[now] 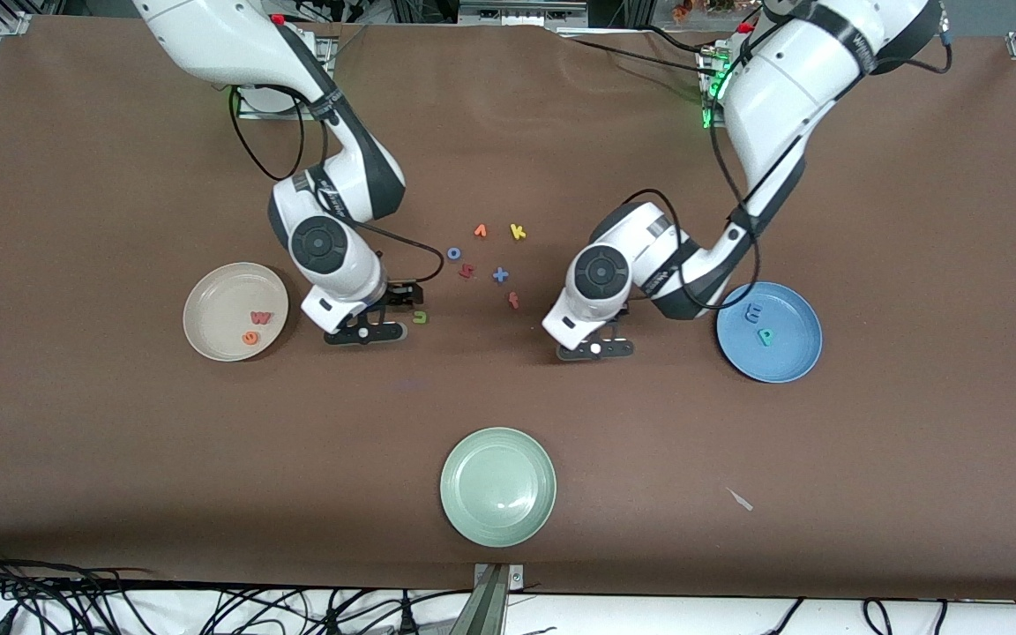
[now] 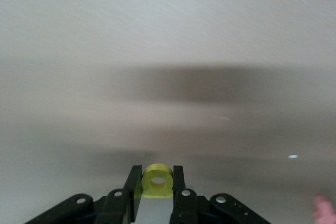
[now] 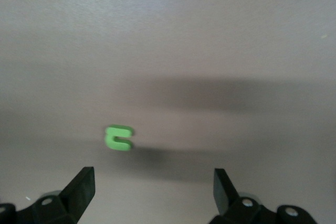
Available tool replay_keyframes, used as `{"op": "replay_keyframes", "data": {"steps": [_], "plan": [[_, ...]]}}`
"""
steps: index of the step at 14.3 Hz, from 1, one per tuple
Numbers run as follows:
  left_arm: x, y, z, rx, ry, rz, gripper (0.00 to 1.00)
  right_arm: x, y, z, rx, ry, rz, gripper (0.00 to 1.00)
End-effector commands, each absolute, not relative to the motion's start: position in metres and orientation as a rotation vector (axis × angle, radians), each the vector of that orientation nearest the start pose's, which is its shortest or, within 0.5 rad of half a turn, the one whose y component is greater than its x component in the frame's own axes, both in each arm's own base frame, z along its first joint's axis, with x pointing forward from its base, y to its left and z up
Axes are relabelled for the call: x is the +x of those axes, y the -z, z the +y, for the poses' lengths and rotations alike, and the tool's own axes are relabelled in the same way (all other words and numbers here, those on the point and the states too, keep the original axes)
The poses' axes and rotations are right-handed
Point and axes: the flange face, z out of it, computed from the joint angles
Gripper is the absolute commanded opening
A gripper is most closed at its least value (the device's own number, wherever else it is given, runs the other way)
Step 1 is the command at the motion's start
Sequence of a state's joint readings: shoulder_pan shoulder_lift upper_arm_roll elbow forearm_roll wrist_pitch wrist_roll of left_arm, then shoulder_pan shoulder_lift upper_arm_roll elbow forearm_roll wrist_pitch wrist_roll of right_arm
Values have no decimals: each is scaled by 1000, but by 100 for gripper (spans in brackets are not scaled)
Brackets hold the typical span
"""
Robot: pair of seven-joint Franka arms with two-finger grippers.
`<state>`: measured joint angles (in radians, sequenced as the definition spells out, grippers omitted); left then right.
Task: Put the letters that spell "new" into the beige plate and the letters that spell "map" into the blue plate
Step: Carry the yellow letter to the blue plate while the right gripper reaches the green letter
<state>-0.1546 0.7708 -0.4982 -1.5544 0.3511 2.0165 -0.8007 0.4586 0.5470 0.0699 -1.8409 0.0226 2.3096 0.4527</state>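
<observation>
Brown table (image 1: pixel 120 459) — plates, scattered letters; cables (image 1: pixel 76 608) along its edge.

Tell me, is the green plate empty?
Empty. The pale green plate shows only its bare glazed inside in the front view; no letters lie in it.

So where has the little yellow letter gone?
The yellow letter is pinched in the left gripper's fingers, low over the table near the blue plate.
</observation>
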Motion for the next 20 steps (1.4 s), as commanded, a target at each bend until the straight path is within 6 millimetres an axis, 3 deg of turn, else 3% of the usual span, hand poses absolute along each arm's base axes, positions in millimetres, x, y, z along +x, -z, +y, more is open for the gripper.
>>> {"op": "replay_keyframes", "data": {"steps": [1, 5, 9, 11, 12, 13, 15, 16, 18, 20], "plan": [[592, -258, -302, -2957, -327, 59, 0, 559, -218, 340, -3112, -139, 28, 100], [616, -265, -217, -2915, -445, 181, 0, 557, -203, 353, -3122, -151, 112, 100], [637, -256, -125, -2943, -526, 340, 0, 553, -190, 357, -3123, -169, 107, 100], [643, -241, -90, -2974, -535, 364, 0, 552, -182, 355, -3132, -181, 105, 100], [639, -229, -82, -2990, -533, 361, 4, 551, -180, 355, -3133, -185, 101, 100], [635, -221, -83, -2997, -529, 369, 24, 552, -177, 354, -3135, -186, 100, 99], [635, -225, -87, -2995, -519, 376, 83, 551, -174, 355, -3133, -177, 97, 96], [636, -232, -93, -2991, -510, 378, 99, 552, -173, 356, -3129, -170, 99, 94], [637, -252, -104, -2989, -499, 401, 100, 549, -171, 360, -3129, -170, 87, 84], [643, -290, -106, -2981, -434, 385, 100, 549, -170, 360, -3128, -171, 89, 62]]}}
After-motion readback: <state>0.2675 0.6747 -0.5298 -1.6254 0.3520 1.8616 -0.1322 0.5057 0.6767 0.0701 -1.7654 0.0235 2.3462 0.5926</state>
